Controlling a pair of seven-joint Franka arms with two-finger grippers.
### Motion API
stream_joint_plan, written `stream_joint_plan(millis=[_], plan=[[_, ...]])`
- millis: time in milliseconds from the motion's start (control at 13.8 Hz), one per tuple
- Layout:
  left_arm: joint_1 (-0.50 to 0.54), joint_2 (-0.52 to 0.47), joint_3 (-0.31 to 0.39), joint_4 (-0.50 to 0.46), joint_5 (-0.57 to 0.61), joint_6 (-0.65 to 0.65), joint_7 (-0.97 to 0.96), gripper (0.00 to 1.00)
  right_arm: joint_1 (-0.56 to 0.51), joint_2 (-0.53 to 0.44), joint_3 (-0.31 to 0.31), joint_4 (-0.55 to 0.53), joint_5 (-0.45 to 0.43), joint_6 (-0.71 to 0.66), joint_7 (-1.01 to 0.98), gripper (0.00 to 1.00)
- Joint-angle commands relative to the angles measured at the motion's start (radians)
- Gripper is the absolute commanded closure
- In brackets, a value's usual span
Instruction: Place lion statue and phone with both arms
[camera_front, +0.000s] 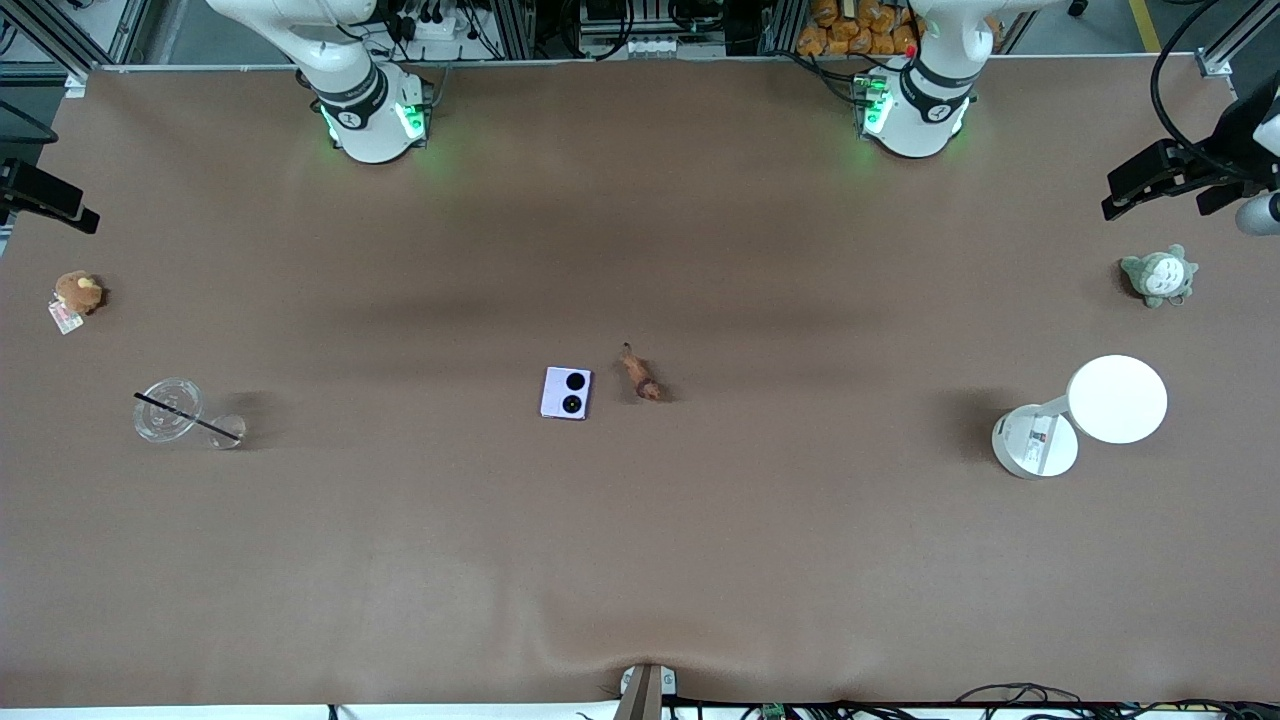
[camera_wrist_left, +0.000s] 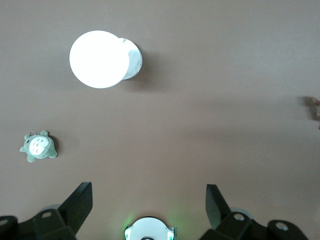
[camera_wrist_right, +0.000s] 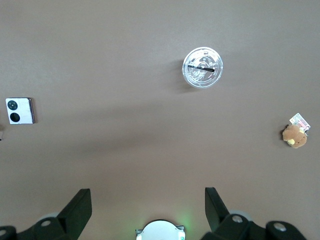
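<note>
On the brown table (camera_front: 640, 560) we are counting one phone (camera_front: 566, 393) lying mid-table just beside one lion statue (camera_front: 641, 375). The left gripper (camera_wrist_left: 149, 200) and right gripper (camera_wrist_right: 148, 201) are hanging wide open, holding nothing.

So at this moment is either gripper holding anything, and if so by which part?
Nothing is held. The left gripper and right gripper are both open and empty, high over bare table; the phone and lion statue lie untouched mid-table.
</note>
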Motion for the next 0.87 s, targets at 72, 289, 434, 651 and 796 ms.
stream_joint_plan(millis=[72,289,434,651,796], plan=[[0.002,0.008,-0.011,0.022,0.019,-0.013,-0.006,0.0,-0.003,0.0,0.005,0.006,-0.011,-0.009,0.005,0.0],[-0.001,0.01,-0.012,0.022,0.021,-0.011,-0.006,0.0,-0.003,0.0,0.004,0.006,-0.011,-0.01,0.005,0.0],[-0.001,0.01,-0.012,0.021,0.021,-0.011,-0.006,0.0,0.0,0.0,0.005,0.005,-0.011,-0.02,0.005,0.0],[-0.001,0.01,-0.018,0.021,0.021,-0.011,-0.006,0.0,0.005,0.003,0.005,-0.005,-0.002,-0.02,0.005,0.0],[-0.003,0.019,-0.02,0.021,0.021,-0.011,-0.006,0.0,0.003,0.006,0.005,-0.005,-0.002,-0.018,0.005,0.0]])
